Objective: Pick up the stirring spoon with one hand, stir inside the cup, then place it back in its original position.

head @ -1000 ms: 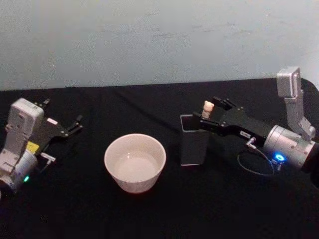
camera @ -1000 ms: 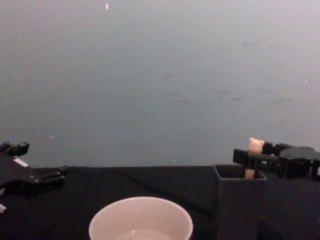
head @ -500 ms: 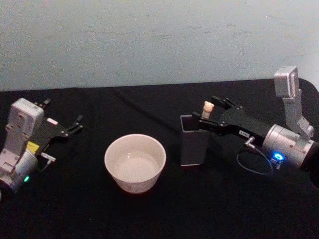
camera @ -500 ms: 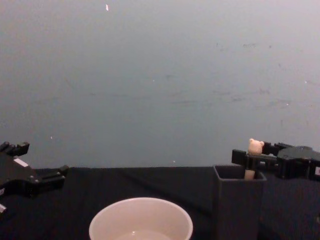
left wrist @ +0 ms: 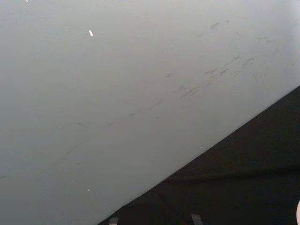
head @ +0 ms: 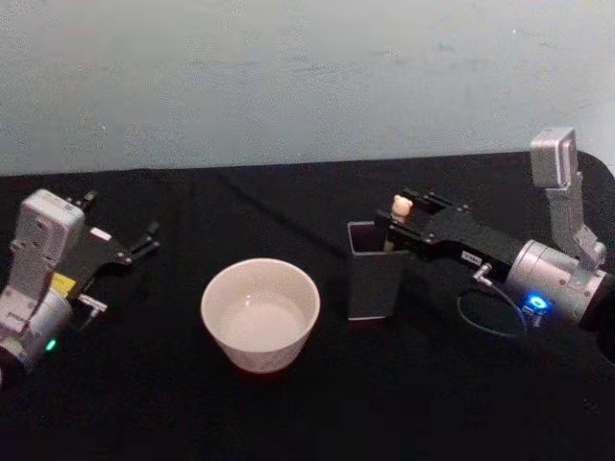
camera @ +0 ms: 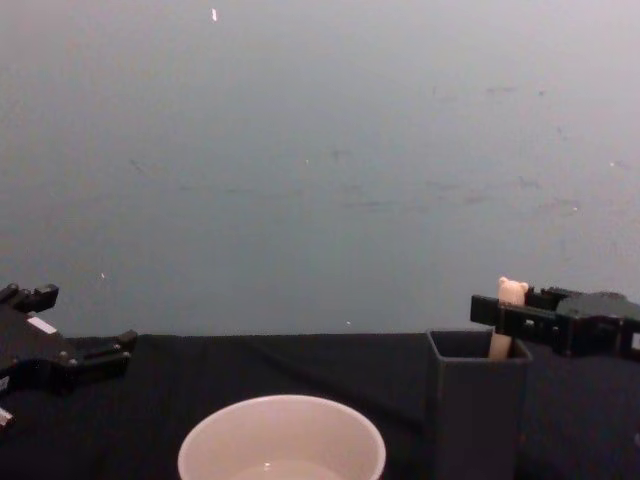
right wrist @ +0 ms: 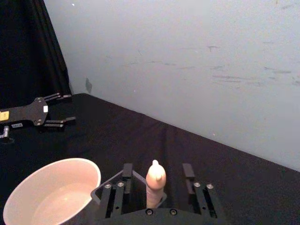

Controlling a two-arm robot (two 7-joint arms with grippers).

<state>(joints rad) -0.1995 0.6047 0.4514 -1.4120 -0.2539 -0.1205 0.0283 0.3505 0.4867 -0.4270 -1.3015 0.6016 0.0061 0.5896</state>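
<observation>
R end effector reaches in from the table's right side, level w/ the top of the dark grey holder. Its fingers are apart, one on either side of the stirring spoon. The right wrist view shows a gap btwn each finger and the beige handle, so they're around it, not clamped. The stirring spoon stands approx upright in the holder's far right corner, w/ the bear-head knob poking above the rim and the lower part hidden inside. In the chest view the knob sits just above the black finger bar. On the black table the cup sits just left of the holder, w/ a small gap btwn them, not touching. Its inside looks pale; can't tell if there's liquid. L end effector is idle over the table's left side, well apart from the cup, fingers spread. Pale wall behind.
</observation>
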